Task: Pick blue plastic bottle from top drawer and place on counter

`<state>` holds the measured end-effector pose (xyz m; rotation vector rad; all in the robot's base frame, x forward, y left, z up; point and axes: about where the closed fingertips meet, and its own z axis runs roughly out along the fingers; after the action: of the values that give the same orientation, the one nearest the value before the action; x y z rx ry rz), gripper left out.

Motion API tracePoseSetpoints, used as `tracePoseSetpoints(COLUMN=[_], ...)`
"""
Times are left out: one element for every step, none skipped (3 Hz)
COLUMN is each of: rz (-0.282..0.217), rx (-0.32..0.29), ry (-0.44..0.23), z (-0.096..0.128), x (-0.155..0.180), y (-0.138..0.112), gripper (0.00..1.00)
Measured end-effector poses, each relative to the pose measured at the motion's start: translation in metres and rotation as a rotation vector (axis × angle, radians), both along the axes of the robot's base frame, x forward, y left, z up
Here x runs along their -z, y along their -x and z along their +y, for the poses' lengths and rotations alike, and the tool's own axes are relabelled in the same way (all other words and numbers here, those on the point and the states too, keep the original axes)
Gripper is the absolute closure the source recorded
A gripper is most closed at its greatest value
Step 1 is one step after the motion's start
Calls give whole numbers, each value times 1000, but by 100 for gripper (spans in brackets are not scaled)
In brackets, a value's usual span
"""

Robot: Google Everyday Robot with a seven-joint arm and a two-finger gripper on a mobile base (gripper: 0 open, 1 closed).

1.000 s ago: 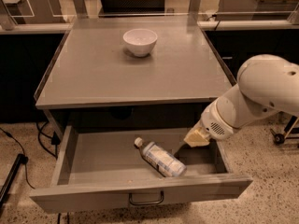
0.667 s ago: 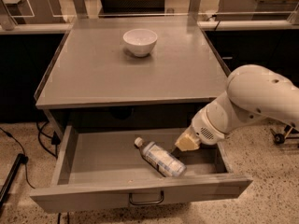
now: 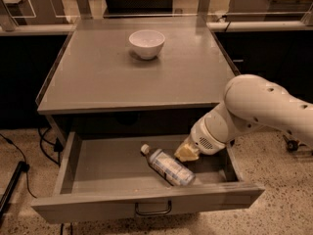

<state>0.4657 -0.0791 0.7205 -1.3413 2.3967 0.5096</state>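
Gripper (image 3: 186, 152): low inside the open drawer (image 3: 146, 200), right half, tip angled down-left toward the bottle (image 3: 169, 167). Just beside the bottle's upper side, roughly mid-length; touching or barely apart, cannot tell. Width of the gripper's opening: cannot tell either (tip reads as one pale yellowish lump below the white wrist). Nothing visibly held.

Bottle: on its side on the drawer floor, lying diagonally. White cap (image 3: 145, 149) toward back-left, base toward front-right, near the front panel. Not yet lifted.

Handling, as judgement:
- Clear thin plastic, probably light (fill level not readable).
- Round and smooth, so prone to rolling or skidding on the bare grey floor if pushed from one side only.
- Thin wall, likely soft under a hard squeeze; moderate grip advisable.
- Best hold: across the labelled middle, square to the long axis, near the balance point. Cap end to be avoided (narrow, likely to tip the bottle).

Outward: white arm (image 3: 264, 106) reaching in from the right, above the drawer's right wall. Dark bar handle (image 3: 153, 209) on the front panel. Counter (image 3: 112, 82) directly above, white bowl (image 3: 146, 43) toward its back; set-down best kept forward of the bowl.
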Motion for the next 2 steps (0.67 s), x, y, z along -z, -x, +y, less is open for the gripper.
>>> tracePoseSetpoints(rz=[4,8], rx=[-10,-13], ry=[-6,-20], z=[8,12], x=[8,28], y=[-2,-8], gripper=[28,18])
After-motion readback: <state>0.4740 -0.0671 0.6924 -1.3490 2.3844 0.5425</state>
